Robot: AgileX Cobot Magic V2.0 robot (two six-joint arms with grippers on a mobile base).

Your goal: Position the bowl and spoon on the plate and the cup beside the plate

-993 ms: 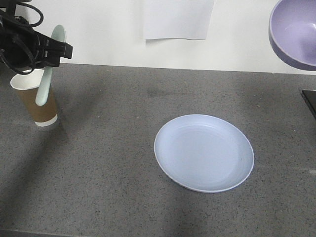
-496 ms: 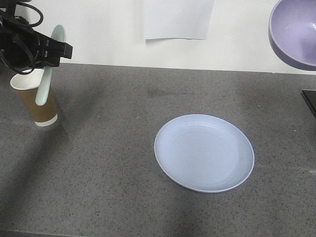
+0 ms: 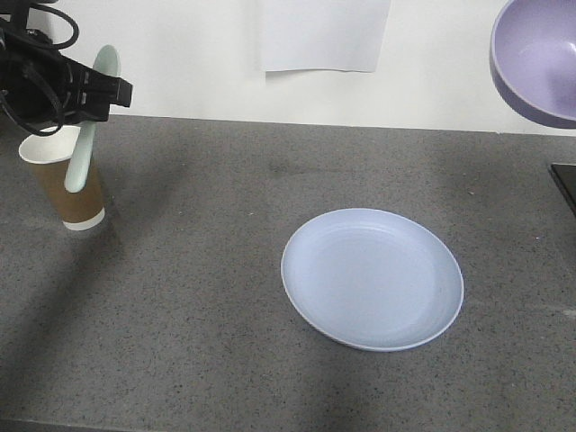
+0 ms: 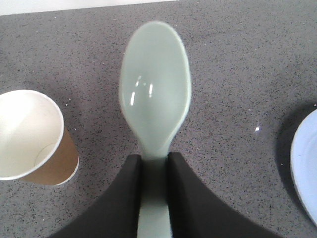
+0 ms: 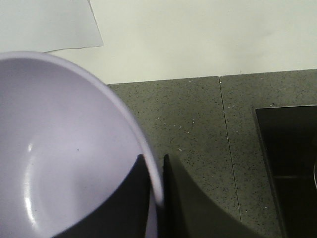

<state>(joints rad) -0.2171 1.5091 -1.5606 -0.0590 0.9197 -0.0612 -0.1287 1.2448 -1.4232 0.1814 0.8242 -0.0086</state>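
Observation:
The light blue plate (image 3: pixel 372 278) lies flat on the grey counter, right of centre, with nothing on it; its edge shows in the left wrist view (image 4: pixel 304 171). At the far left my left gripper (image 3: pixel 97 90) is shut on the handle of the mint-green spoon (image 3: pixel 88 126), which hangs in the air above the counter. Its head (image 4: pixel 155 84) points away from my left gripper (image 4: pixel 155 159). The brown paper cup (image 3: pixel 65 178) stands upright just behind the spoon (image 4: pixel 30 139). My right gripper (image 5: pixel 155 163) is shut on the rim of the lavender bowl (image 5: pixel 59 148), held high at the top right (image 3: pixel 538 58).
A white sheet of paper (image 3: pixel 324 34) hangs on the wall behind the counter. A dark recessed panel (image 5: pixel 287 163) sits in the counter at the far right (image 3: pixel 564 184). A seam (image 5: pixel 229 144) runs across the counter beside it.

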